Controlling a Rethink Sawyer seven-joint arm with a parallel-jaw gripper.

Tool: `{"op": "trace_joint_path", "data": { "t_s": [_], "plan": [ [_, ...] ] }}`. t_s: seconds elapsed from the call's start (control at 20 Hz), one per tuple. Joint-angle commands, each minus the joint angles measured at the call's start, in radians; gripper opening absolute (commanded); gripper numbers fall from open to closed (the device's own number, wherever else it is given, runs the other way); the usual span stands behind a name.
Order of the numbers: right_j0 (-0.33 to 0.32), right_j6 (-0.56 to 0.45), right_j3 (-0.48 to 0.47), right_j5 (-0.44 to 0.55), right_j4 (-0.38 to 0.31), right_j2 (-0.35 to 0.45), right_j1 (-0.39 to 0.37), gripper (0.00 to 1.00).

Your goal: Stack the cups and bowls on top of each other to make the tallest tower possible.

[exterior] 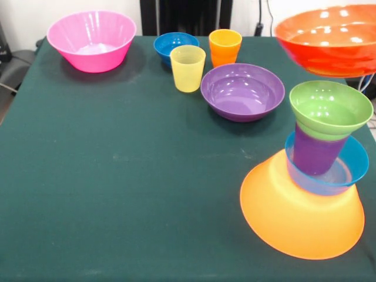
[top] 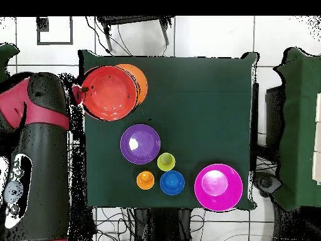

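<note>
The tower point(exterior: 314, 188) is standing four pieces high; the orange-red bowl point(exterior: 329, 41) is hovering at its twelve o'clock, five pieces waiting. The gripper is closed on the bowl's rim.

Dark green tablecloth point(exterior: 117, 194), white tiled floor point(top: 207, 37)

Bright, even light from above; white glare spots sit on the orange-red bowl point(exterior: 329, 41); shadows on the table point(exterior: 117, 194) are soft.
</note>
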Motion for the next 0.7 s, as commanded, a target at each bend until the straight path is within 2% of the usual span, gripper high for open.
{"op": "trace_joint_path", "data": {
  "t_s": [0.05,0.35,0.7],
  "plan": [
    [0.025,-0.036,-0.07,0.122,-0.08,0.052,0.106,0.0],
    [0.068,0.013,-0.08,0.104,-0.106,-0.003,0.144,0.0],
    [0.153,0.101,-0.076,0.088,-0.137,-0.108,0.191,0.0]
  ]
}}
